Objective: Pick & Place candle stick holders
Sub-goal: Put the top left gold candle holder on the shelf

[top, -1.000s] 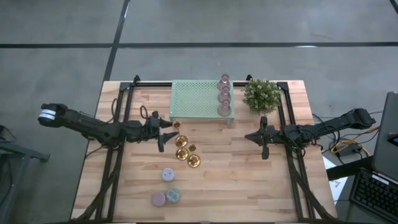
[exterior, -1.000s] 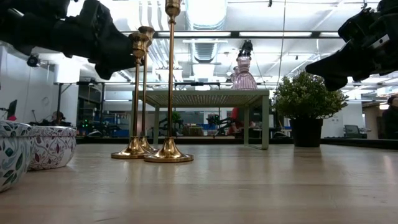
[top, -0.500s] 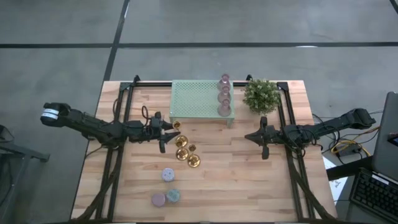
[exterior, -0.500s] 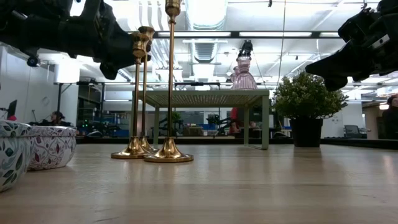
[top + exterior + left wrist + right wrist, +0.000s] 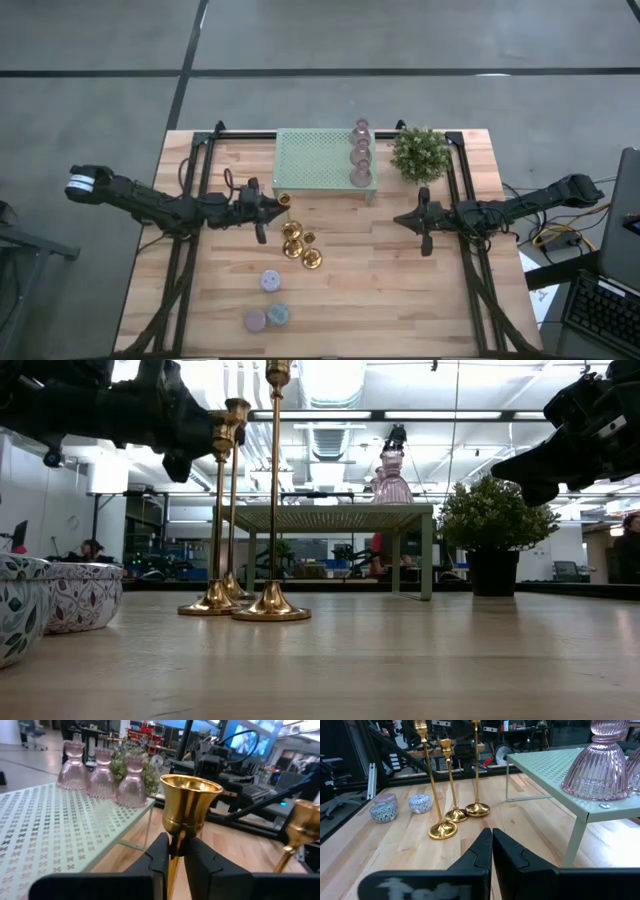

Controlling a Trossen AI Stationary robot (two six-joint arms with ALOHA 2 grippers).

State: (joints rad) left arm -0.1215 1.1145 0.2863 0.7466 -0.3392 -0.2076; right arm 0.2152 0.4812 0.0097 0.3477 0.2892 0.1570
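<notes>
Bench (image 5: 400, 290) fills mid frame in high view. Mint stand (image 5: 320, 165) up top-centre w/ pink glass holders (image 5: 360, 152) along its right edge. Left claw (image 5: 272, 207) clamped on the stem of a gold holder (image 5: 189, 812), just left of centre. Right claw (image 5: 405, 220) right of centre, pinched tight, holding nothing. Pastel holders (image 5: 268, 300) bottom-centre.

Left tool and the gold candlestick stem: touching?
Touching. Left wrist view shows the left tool clamped on the gold candlestick, stem pinched just below its cup.

Bright overhead ceiling lights (image 5: 330, 380), glare in low view; soft blurred foreground bowls (image 5: 60, 600).
</notes>
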